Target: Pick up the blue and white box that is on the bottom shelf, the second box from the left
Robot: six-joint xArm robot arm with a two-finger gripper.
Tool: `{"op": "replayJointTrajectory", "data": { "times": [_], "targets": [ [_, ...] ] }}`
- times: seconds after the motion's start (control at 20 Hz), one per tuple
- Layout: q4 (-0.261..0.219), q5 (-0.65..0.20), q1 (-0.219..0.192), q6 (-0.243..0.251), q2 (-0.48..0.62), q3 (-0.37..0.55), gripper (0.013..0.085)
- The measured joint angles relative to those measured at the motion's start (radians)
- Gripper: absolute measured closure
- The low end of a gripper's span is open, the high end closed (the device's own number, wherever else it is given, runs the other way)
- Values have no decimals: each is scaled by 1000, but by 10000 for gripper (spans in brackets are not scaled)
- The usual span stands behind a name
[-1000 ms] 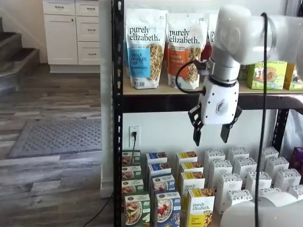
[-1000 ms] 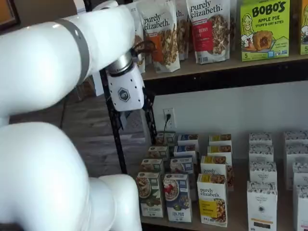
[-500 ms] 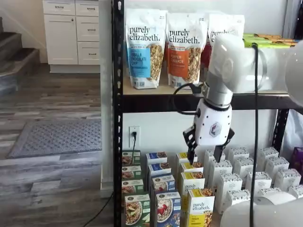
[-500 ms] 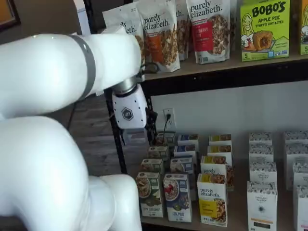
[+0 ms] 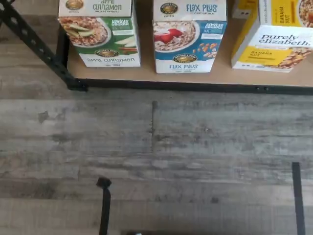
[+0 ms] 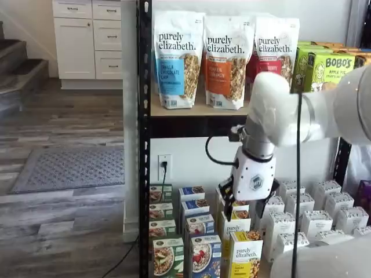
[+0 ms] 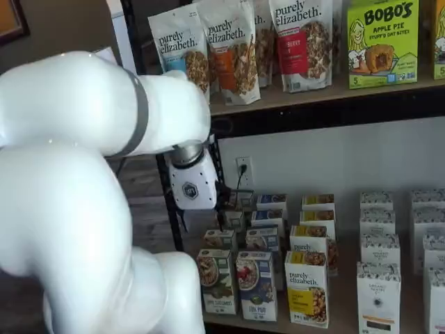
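- Grey plank floor (image 5: 156,147) out front, black rack, granola bags (image 6: 177,58) up top.
- Blue and white box (image 6: 205,255) standing at the near edge of the bottom shelf (image 5: 195,81), between a green carton (image 6: 167,256) and a yellow carton (image 6: 246,255).
- End effector (image 6: 243,213) hanging over the floor in front of the shelf, fingers spread with a gap.
- Nothing gripped; descent, closing and lift all left to do.

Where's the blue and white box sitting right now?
The blue and white box stands at the front edge of the bottom shelf in both shelf views, between the green carton and the yellow carton.
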Motion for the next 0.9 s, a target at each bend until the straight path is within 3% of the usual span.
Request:
{"op": "replayJointTrajectory", "data": {
  "times": [0.25, 0.6, 0.9],
  "targets": [
    [14, -123, -5, -13, 89, 37, 130],
    [-14, -284, 10, 20, 237, 56, 130],
    [-3, -488, 16, 15, 416, 54, 130]
  ]
}}
